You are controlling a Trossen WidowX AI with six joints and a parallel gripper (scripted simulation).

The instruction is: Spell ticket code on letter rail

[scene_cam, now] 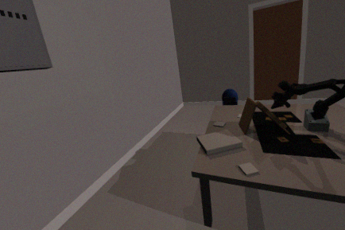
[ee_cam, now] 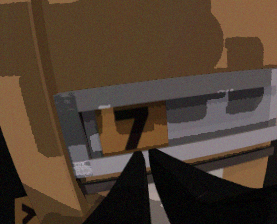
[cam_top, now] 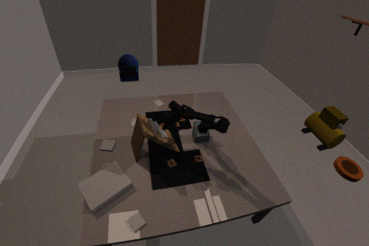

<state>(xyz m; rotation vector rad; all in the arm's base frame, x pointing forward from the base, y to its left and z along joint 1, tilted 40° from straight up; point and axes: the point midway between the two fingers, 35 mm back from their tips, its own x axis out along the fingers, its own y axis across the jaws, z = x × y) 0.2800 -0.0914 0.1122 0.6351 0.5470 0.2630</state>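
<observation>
A wooden board (cam_top: 167, 141) (ee_cam: 134, 45) leans on the counter with a grey rail (ee_cam: 164, 88) across its face. An orange tile reading 7 (ee_cam: 134, 131) sits upright in the rail near its left end, with a narrow strip between it and the end stop. To its right the rail holds no tile. My gripper (ee_cam: 145, 157) (scene_cam: 274, 107) is shut and empty, its tips just below the 7 tile at the rail's lower lip. The ticket's print is hidden behind the fingers. Loose tiles lie flat at the front: one (cam_top: 171, 163) (scene_cam: 283, 139) and another (cam_top: 199, 158) (scene_cam: 317, 141).
More orange tiles (scene_cam: 288, 117) lie on the back black mat. A tile (ee_cam: 25, 210) shows beside the board's lower left. A thick pale book (cam_top: 105, 186) (scene_cam: 219, 142) lies left of the front mat (cam_top: 180, 177). Pale papers and a small block (cam_top: 135, 221) lie near the front edge.
</observation>
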